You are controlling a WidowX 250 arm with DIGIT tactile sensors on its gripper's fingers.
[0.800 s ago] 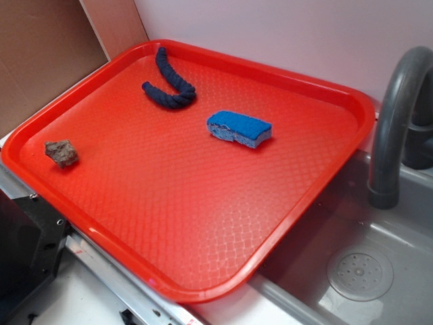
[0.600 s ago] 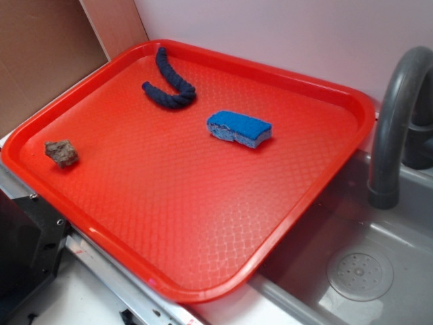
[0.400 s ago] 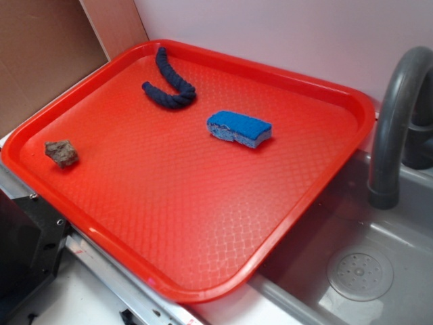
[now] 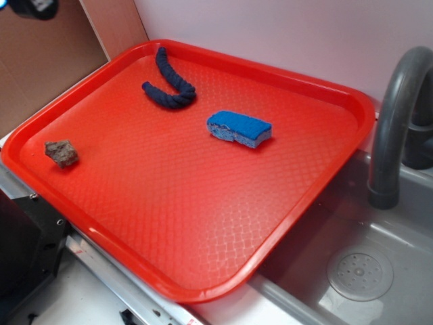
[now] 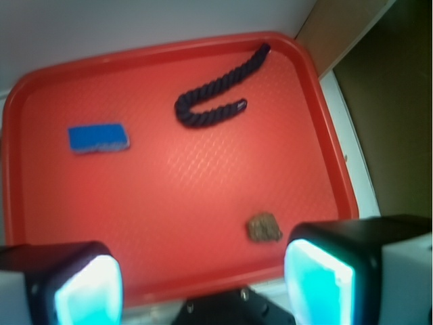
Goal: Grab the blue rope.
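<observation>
- Rope first: the blue rope [image 4: 168, 86] lies curled like a hook at the far left of the red tray [image 4: 203, 257], one end reaching up toward the far rim, the bend turned toward the tray's middle.
- From the wrist view the rope [image 5: 215, 95] sits well ahead of the gripper [image 5: 203, 277], with a broad stretch of bare tray between them; nothing touches it.
- The gripper's two fingers [image 5: 321, 274] stand wide apart at the bottom edge of that view, with nothing between them; they hang above the tray's near edge.
- In the exterior view only a dark blurred bit [image 4: 32, 7] shows at the top left corner; I cannot tell which part of the arm it is.
- A bright blue sponge [image 4: 239, 128] rests near the tray's centre, to the right of the rope and apart from it.
- A small brown lump [image 4: 61, 153] sits by the tray's left rim, nearer than the rope.
- To the right, a grey sink [image 4: 379, 271] with a curved grey faucet [image 4: 392, 115].
</observation>
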